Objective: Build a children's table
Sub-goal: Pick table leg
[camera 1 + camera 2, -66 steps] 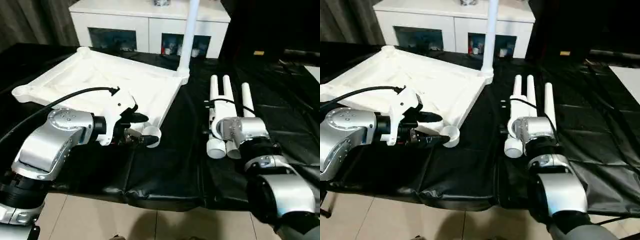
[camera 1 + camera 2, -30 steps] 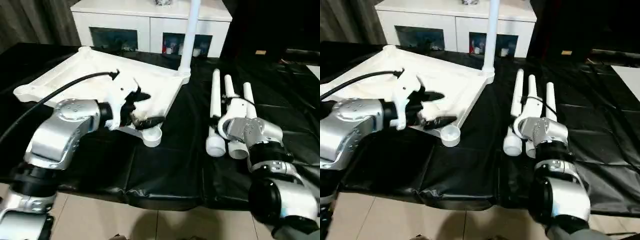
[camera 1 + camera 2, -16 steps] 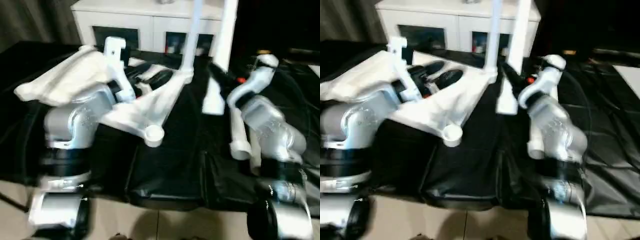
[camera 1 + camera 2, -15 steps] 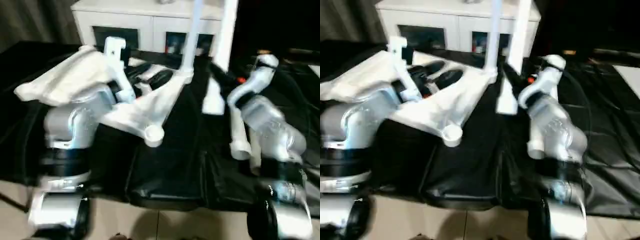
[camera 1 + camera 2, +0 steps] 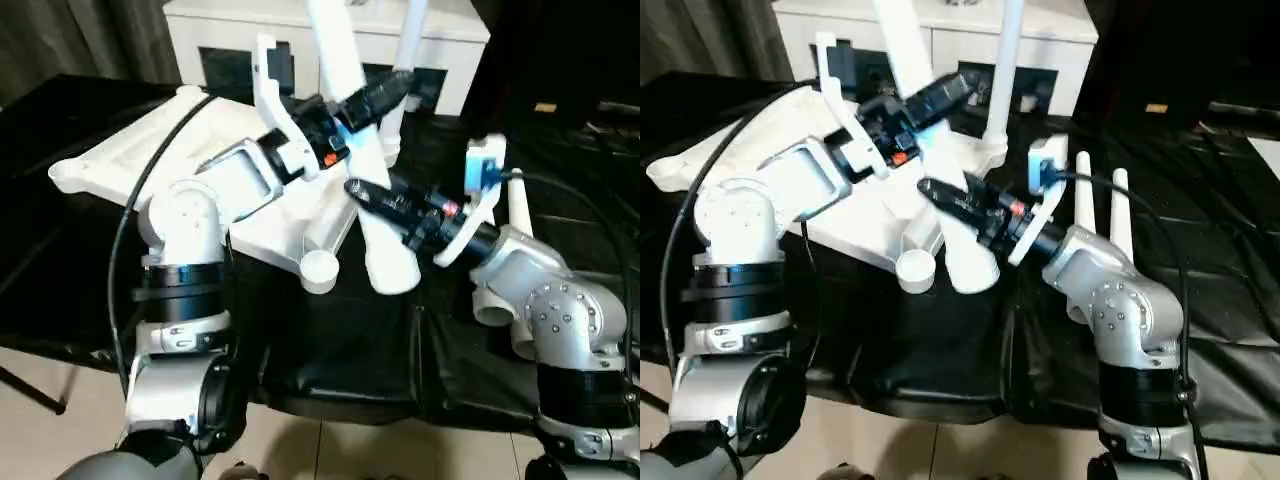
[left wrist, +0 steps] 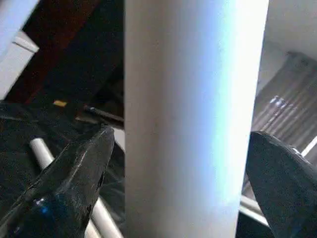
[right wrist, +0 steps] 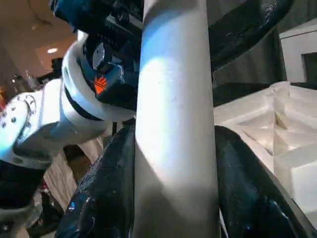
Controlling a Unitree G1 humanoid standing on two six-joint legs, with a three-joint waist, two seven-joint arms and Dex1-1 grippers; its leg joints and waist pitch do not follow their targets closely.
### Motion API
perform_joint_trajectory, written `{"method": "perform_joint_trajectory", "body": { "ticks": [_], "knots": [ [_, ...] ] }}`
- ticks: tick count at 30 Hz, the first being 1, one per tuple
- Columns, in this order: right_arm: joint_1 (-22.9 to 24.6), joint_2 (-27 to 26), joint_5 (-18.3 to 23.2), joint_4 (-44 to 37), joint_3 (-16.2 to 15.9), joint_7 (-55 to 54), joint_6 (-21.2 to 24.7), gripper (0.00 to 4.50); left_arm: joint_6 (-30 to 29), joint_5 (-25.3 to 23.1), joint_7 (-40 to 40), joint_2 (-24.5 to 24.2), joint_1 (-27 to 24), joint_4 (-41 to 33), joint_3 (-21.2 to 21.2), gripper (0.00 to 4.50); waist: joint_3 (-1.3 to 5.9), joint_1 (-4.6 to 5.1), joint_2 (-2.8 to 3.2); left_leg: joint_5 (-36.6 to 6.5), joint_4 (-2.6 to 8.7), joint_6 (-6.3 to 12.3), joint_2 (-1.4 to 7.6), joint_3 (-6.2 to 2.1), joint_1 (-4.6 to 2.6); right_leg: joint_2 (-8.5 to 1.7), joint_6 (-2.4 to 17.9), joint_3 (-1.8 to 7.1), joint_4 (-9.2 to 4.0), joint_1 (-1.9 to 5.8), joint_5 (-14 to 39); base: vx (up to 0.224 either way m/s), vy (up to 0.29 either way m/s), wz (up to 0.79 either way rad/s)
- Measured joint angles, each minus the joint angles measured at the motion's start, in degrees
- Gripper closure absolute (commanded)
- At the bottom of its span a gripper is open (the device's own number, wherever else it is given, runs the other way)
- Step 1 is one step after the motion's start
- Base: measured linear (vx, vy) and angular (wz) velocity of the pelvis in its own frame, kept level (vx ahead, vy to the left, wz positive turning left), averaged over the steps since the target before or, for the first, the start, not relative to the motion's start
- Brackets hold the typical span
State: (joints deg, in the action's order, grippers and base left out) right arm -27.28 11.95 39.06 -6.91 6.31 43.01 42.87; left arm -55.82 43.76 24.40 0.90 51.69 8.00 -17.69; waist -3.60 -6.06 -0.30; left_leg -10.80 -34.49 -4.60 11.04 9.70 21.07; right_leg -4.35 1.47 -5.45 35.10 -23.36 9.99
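Working over the upturned table top [image 5: 150,150], lying ribs-up on the black cloth [image 5: 330,350]. Carrying one long white leg [image 5: 385,255] aloft, slanting above the top's right edge, thick end down and hanging just beside the empty near corner socket [image 5: 319,270]. Clamping that leg low down with the right gripper [image 5: 372,200], both fingers pressing its sides. Straddling the same leg higher up with the left gripper [image 5: 355,100], fingers spread wide and, going by the left wrist view, probably not touching it.

Doing this well, by the look of it: standing the leg upright before lowering, centring the thick end over the socket's round mouth, closing the left fingers only for steadying, then pushing straight down rather than at a slant.

Watching the edges now. Standing already in the far right corner, one fitted leg [image 5: 408,40], close behind the raised one, so swinging wide back there is risking a knock. Lying to the right on the cloth, the spare legs [image 5: 518,215], well apart from the socket. Leaving open cloth in front of the near corner for coming in.
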Motion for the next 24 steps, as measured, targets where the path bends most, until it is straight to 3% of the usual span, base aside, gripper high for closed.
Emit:
{"method": "perform_joint_trajectory", "body": {
  "ticks": [4,10,24],
  "knots": [
    [0.0,0.51,-3.34,0.0,-1.95,-1.36,-1.98,2.7,-0.21,-2.42,-3.64,-0.28,0.0,-0.1,0.27,0.38,0.0,-0.19,-0.01,0.0,0.0,-0.01,0.0,0.0,-0.01,0.0,-0.03,0.0,0.01,0.0,-0.01,0.0,0.0,0.0],
    [0.0,0.31,-4.99,0.0,-3.3,-2.76,-3.19,2.7,-0.2,-2.9,-6.44,-0.51,-0.01,-0.1,0.21,0.79,0.0,-0.33,-0.01,0.0,0.0,-0.01,0.0,-0.01,-0.01,0.0,-0.05,0.0,-0.02,0.0,-0.02,0.0,0.0,0.0],
    [0.0,0.27,-5.29,0.25,-3.51,-3.21,-4.25,2.7,0.12,-2.64,-7.71,-0.55,-0.07,-0.28,-0.03,1.82,0.0,-0.36,-0.01,0.0,0.0,0.0,0.0,-0.01,-0.01,0.0,-0.05,-0.01,-0.03,0.0,-0.02,0.0,0.0,0.0]
  ]
}}
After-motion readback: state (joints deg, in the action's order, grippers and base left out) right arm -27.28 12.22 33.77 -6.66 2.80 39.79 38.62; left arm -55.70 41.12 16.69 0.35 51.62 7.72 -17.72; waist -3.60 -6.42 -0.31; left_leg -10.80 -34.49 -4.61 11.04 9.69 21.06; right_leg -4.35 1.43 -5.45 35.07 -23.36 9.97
